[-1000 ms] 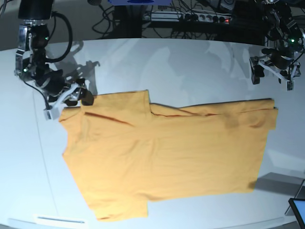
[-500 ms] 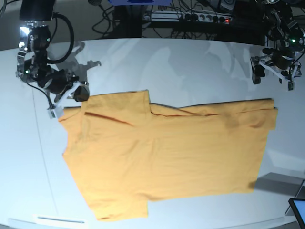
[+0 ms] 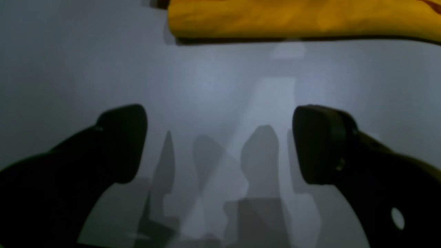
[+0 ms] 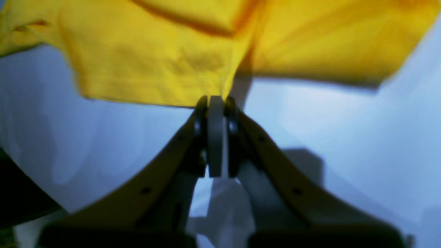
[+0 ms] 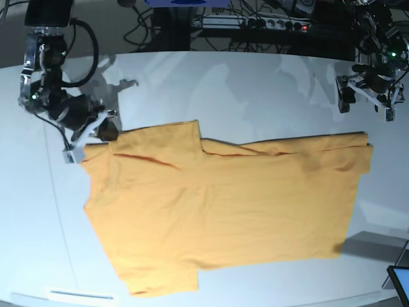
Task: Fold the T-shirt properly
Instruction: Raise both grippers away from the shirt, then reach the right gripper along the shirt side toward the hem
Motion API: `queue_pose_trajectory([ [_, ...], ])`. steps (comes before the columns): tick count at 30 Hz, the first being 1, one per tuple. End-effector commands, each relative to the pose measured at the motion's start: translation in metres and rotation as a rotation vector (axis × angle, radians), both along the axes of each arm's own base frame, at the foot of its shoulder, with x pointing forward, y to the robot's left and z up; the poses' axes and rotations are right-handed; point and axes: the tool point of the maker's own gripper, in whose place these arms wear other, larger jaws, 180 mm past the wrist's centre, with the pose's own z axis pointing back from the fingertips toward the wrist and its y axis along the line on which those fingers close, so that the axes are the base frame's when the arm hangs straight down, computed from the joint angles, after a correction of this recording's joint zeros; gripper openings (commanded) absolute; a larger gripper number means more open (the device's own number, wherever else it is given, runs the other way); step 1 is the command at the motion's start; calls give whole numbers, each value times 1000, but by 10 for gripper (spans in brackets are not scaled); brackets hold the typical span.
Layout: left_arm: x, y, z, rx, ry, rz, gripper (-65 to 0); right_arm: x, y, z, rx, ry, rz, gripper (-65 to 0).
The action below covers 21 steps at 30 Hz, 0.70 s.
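The orange-yellow T-shirt lies spread flat across the white table, with its sleeves at the left. My right gripper is at the shirt's far left corner. In the right wrist view its jaws are pressed together at the hem of the T-shirt, and the cloth draws to a point between them. My left gripper hovers open above the bare table behind the shirt's right end. In the left wrist view the left gripper holds nothing, and the T-shirt edge lies beyond it.
Cables and a power strip run along the back beyond the table. A screen corner shows at the bottom right. A white strip lies near the front left edge.
My right gripper has shut at the shirt's far left corner, and the arm shifted slightly. The left arm has not moved.
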Motion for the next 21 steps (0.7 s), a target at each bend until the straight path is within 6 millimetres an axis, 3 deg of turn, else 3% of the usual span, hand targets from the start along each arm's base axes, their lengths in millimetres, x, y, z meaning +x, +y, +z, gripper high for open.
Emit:
queue_pose_trajectory([
  [1, 8, 5, 14, 24, -43, -12, 0, 9, -2, 16, -5, -48, 7, -647],
  [12, 8, 4, 13, 19, -41, -12, 0, 38, 6, 48, -24, -105, 55, -647],
  [21, 7, 4, 12, 19, -40, -12, 0, 76, 19, 88, -15, -183, 85, -647],
])
